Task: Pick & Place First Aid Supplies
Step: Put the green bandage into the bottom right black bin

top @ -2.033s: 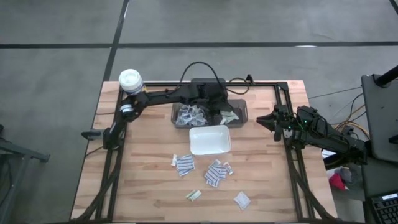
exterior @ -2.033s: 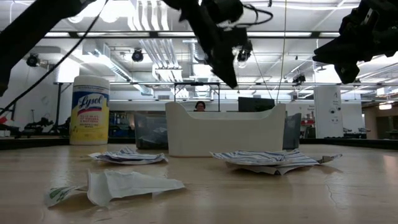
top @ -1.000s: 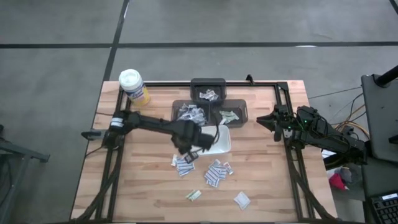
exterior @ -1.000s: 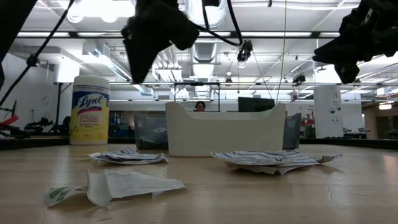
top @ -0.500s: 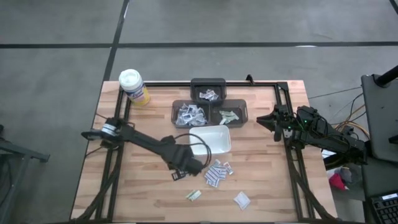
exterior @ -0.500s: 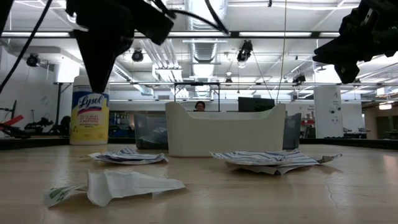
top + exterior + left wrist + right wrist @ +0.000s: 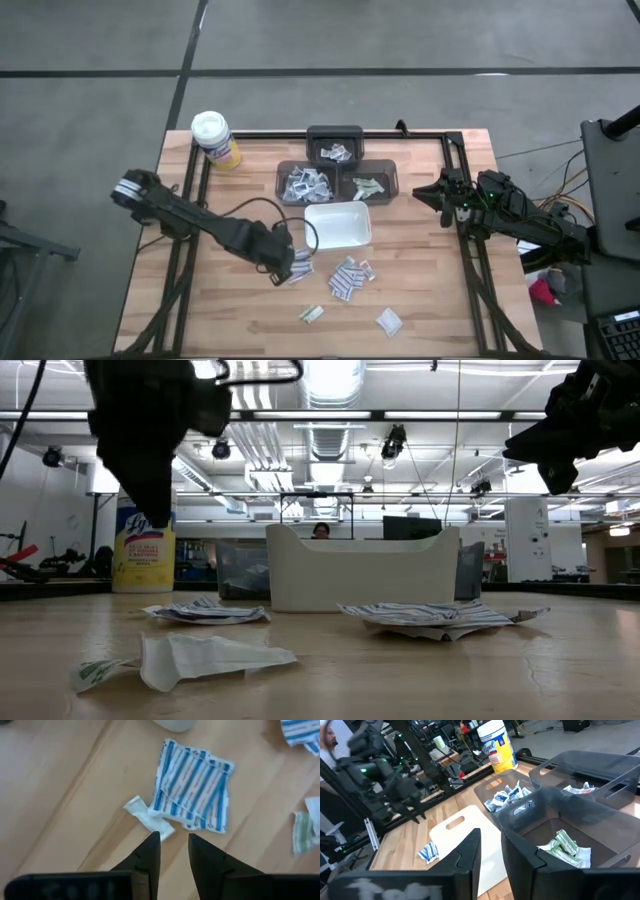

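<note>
Fingers [image 7: 150,854] of the left gripper [image 7: 174,837] stand a little apart w/ nothing between them. Left wrist view: they point down at a small white packet [image 7: 149,819], just beside a blue-striped packet stack [image 7: 195,790] lying flat on the wood.

High view: 2 s ago the left arm was stretched over the grey bins [image 7: 397,186] at the back. Now the left gripper [image 7: 283,268] has swung to mid-table, next to the striped stack [image 7: 299,264], in front of the white tray [image 7: 340,228]. Likely means one drop-off is done and the next pick is starting. Plenty left: more packets at centre [image 7: 345,280], a greenish one [image 7: 312,314] and a white one [image 7: 388,321] nearer the front edge. Right gripper [image 7: 428,193] waits at the right edge, unmoved.

Low view: left gripper [image 7: 150,450] hangs above the table at left, partly blocking the yellow canister [image 7: 145,545]; not touching anything yet. Crumpled packet [image 7: 200,657] in the foreground, flatter piles [image 7: 440,618] beyond.

Right wrist view: right gripper [image 7: 490,837] fingers parted, empty, looking across the bins; some packets already inside them.

Surface: pale wood planks [image 7: 230,310], black frame. Room: open lab, ceiling ducts & strip lights, a person [image 7: 321,530] seated far behind the tray.
</note>
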You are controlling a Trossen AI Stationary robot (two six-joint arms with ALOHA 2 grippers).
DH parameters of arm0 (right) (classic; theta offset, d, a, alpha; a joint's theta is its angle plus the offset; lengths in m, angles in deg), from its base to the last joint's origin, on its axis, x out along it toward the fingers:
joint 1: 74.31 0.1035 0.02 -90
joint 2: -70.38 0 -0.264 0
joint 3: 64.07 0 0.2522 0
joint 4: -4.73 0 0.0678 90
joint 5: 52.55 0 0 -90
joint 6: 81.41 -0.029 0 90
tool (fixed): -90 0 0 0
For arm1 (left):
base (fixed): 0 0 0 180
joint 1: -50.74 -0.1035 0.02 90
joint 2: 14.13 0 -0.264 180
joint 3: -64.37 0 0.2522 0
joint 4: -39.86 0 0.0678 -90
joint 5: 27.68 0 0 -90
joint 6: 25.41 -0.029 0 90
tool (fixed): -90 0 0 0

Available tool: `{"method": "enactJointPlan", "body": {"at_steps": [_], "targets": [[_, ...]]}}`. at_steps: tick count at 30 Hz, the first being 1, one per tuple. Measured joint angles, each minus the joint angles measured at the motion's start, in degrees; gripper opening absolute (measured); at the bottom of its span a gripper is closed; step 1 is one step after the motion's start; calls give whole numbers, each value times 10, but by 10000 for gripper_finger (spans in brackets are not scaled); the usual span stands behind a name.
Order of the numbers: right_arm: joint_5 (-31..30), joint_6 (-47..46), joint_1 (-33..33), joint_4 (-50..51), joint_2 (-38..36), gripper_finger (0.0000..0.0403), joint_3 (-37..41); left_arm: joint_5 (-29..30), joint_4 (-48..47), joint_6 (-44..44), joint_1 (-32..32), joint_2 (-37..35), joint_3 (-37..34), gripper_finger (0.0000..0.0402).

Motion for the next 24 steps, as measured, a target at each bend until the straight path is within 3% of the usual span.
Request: {"method": "enactJointPlan", "body": {"at_steps": [5,9,13,24], "targets": [[0,0,0,0,0,68,0,1,83,-54,-4,-19,-78,94],[0,0,0,0,0,74,0,18,97,-125,-6,-14,-106,94],[0,-9,0,0,0,80,0,50,98,-179,-14,-13,-116,94],[0,-10,0,0,0,82,0,58,145,-279,-47,-12,-118,94]]}}
